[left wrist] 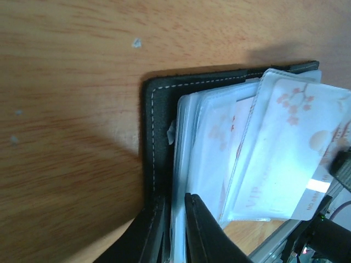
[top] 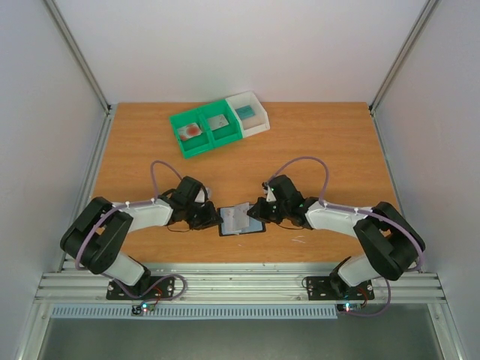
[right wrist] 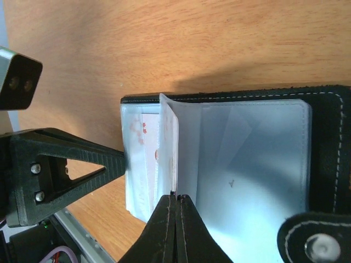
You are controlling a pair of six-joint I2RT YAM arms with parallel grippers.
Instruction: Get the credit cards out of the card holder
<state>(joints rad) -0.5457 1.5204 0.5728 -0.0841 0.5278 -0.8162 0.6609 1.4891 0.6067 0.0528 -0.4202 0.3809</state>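
Note:
The card holder (top: pixel 241 222) lies open on the table between my two grippers, black cover (left wrist: pixel 151 142) down, clear sleeves fanned up. One sleeve stands lifted with a pale credit card (left wrist: pixel 290 148) printed with pink blossoms inside it. My right gripper (right wrist: pixel 176 194) is shut on the near edge of that upright sleeve (right wrist: pixel 167 142). My left gripper (left wrist: pixel 175 201) sits at the holder's left edge, jaws slightly apart, with sleeve edges lying in the narrow gap. More cards (right wrist: pixel 137 131) show through the left-hand sleeves. From above, the left gripper (top: pixel 212 218) and right gripper (top: pixel 259 214) flank the holder.
A green bin (top: pixel 206 129) with two compartments stands at the back, one holding a card with a red blotch (top: pixel 191 131). A white bin (top: pixel 251 112) adjoins it on the right. The holder's clasp tab (right wrist: pixel 318 241) lies near my right fingers. The aluminium rail runs along the near edge.

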